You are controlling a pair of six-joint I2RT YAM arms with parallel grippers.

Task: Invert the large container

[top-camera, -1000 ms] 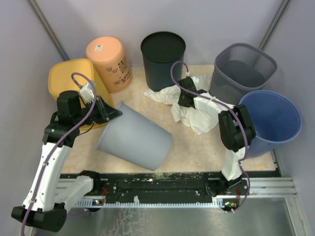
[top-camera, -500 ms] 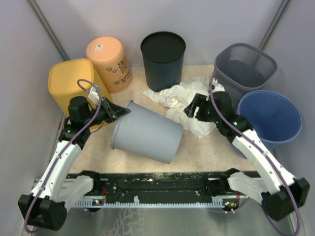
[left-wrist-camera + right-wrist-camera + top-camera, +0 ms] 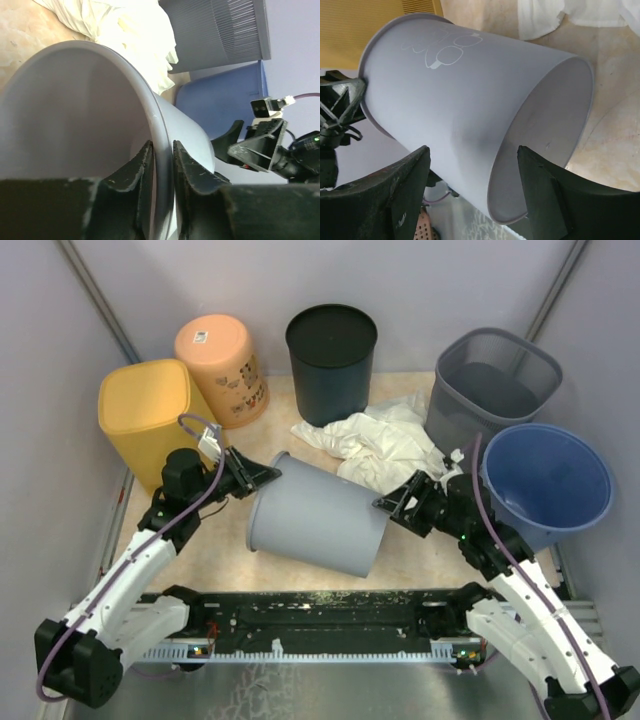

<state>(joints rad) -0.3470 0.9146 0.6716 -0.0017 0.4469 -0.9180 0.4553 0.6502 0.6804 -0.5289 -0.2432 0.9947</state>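
The large container (image 3: pixel 320 515) is a pale grey bin lying on its side mid-table, its wide open mouth (image 3: pixel 547 125) facing left. My left gripper (image 3: pixel 258 476) is at its upper left end. In the left wrist view the left gripper (image 3: pixel 162 146) is shut on the container's rim (image 3: pixel 157 120), one finger on each side of the wall. My right gripper (image 3: pixel 397 510) is open at the base end. In the right wrist view the right gripper (image 3: pixel 474 150) has its fingers wide apart across the base's lower edge, touching nothing.
White crumpled cloth (image 3: pixel 375 445) lies just behind the container. Around the table stand a yellow bin (image 3: pixel 145 415), an upside-down orange bin (image 3: pixel 220 365), a black bin (image 3: pixel 332 350), a grey mesh bin (image 3: pixel 495 380) and a blue bin (image 3: pixel 548 480) beside the right arm.
The left arm has swung right, carrying the container's end with it. The right gripper left the cloth, opened, and rose to the container's base.
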